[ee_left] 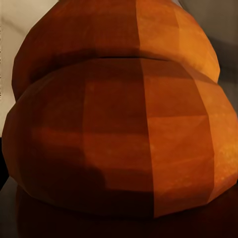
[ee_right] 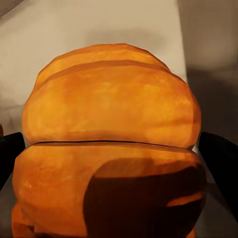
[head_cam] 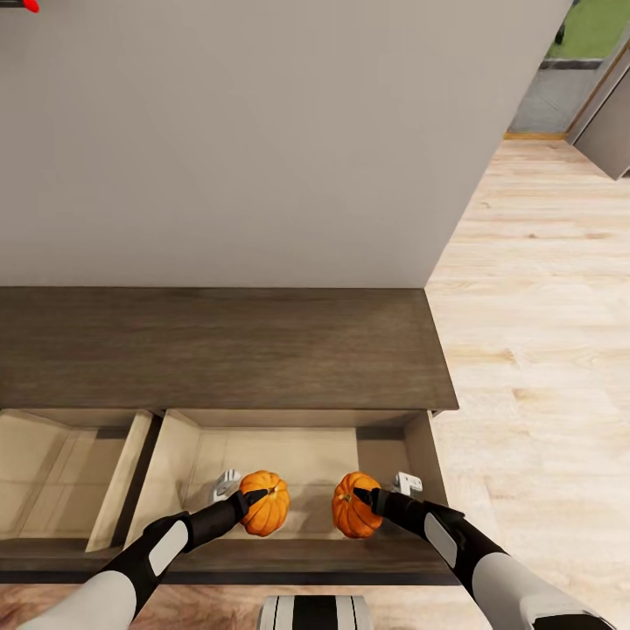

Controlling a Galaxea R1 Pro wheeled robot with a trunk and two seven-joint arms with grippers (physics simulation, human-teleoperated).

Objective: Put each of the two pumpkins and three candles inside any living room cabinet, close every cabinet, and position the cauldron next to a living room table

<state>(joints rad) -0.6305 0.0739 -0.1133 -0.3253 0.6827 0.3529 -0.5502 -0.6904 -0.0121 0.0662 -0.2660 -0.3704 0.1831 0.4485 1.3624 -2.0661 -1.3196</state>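
Over the open right-hand drawer [head_cam: 297, 455] of the long dark cabinet [head_cam: 219, 350], both arms are reaching down at once, each carrying a pumpkin. Starting at the left, a second drawer [head_cam: 61, 472] is also standing open, its tan interior showing nothing inside as far as the head view reveals. Next along, the left gripper [head_cam: 248, 500] is clenching the left pumpkin [head_cam: 265, 502], with a dark finger crossing the fruit's near side; from the left wrist view the orange ribs [ee_left: 119, 129] are crowding the lens, so the grasp looks firm, though the fingers themselves are not readable there. Just to the right, with a small gap between the two fruits, the right gripper [head_cam: 366, 499] is grasping the right pumpkin [head_cam: 354, 506], and the right wrist view is showing dark fingers [ee_right: 220, 158] flanking the orange body [ee_right: 111, 148] on both sides.

Both pumpkins are hanging inside the drawer's outline, near its front wall — whether they are already touching the drawer floor I cannot tell. By my reading, the placing step for the pumpkins is in hand. The next move calls for lowering each until it is resting on the tan floor, then releasing and lifting the arms clear of the drawer walls — after which the candles, the drawer closing and the cauldron are all remaining to be done.
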